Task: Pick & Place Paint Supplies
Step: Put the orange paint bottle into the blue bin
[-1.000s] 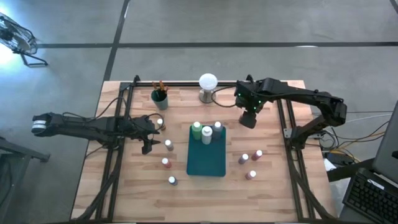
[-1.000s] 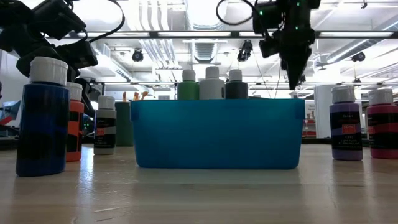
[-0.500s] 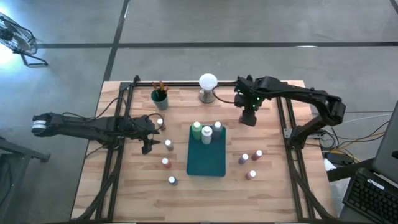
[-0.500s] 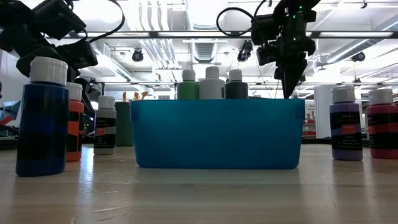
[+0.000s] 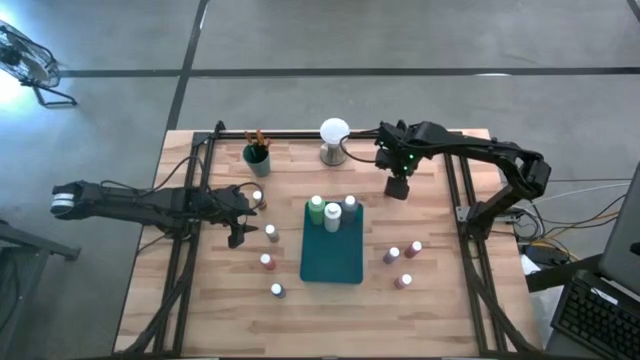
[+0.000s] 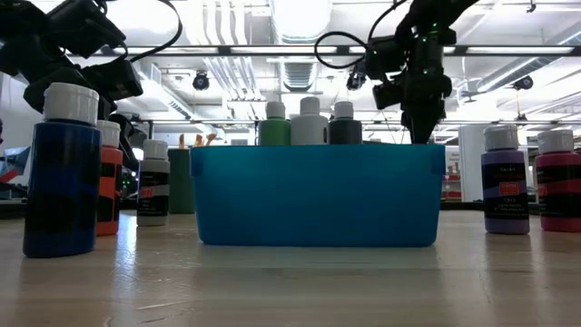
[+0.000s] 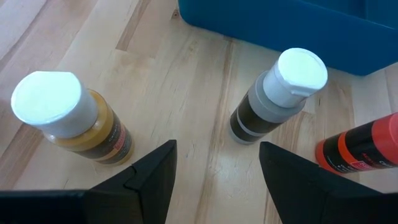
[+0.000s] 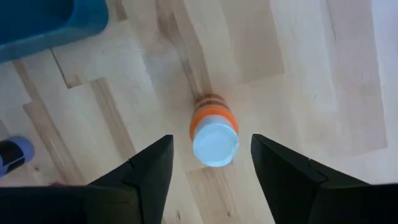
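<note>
1. My right end effector (image 8: pixel 208 180) hangs spread over an orange bottle (image 8: pixel 213 130) on the tabletop (image 5: pixel 440 300), at one o'clock from the teal tray (image 5: pixel 333 262).
2. My left end effector (image 7: pixel 216 168), spread, waits at nine o'clock between a mustard bottle (image 7: pixel 68 120) and a dark bottle (image 7: pixel 277 93).

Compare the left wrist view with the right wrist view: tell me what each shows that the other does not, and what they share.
Only the left wrist view: a mustard-yellow bottle, a dark bottle with a grey neck and a red-orange bottle, all ahead of the open left pincer.
Only the right wrist view: an orange bottle standing between the open right pincer's fingers, untouched.
Both: the blue tray and the wooden table.
</note>
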You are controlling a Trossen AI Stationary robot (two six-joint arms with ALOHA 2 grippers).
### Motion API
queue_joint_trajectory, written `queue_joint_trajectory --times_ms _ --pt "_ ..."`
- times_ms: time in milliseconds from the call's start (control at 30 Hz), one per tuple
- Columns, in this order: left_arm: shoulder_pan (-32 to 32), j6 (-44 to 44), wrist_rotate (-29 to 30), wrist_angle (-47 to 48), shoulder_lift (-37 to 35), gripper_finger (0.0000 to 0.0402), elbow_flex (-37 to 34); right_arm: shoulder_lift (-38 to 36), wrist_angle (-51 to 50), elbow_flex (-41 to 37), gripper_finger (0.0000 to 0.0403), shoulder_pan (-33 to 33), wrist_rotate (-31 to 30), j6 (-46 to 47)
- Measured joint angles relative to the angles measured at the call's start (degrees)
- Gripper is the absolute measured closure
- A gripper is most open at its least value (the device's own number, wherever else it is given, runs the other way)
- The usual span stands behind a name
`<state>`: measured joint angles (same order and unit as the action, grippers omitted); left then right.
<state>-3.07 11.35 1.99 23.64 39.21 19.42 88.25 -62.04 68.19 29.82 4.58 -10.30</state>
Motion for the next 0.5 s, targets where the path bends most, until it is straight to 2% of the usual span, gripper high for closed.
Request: queue_joint_trajectory --times_ms 167,500 --pt "0.0 0.0 0.0 0.0 0.0 0.0167 0.0 0.0 1.5 -1.5 0.0186 0.6 0.0 0.2" --pt "0.0 0.0 0.0 0.0 0.0 0.0167 0.0 0.0 5.8 -5.3 0.0204 0.8 0.2 1.1"
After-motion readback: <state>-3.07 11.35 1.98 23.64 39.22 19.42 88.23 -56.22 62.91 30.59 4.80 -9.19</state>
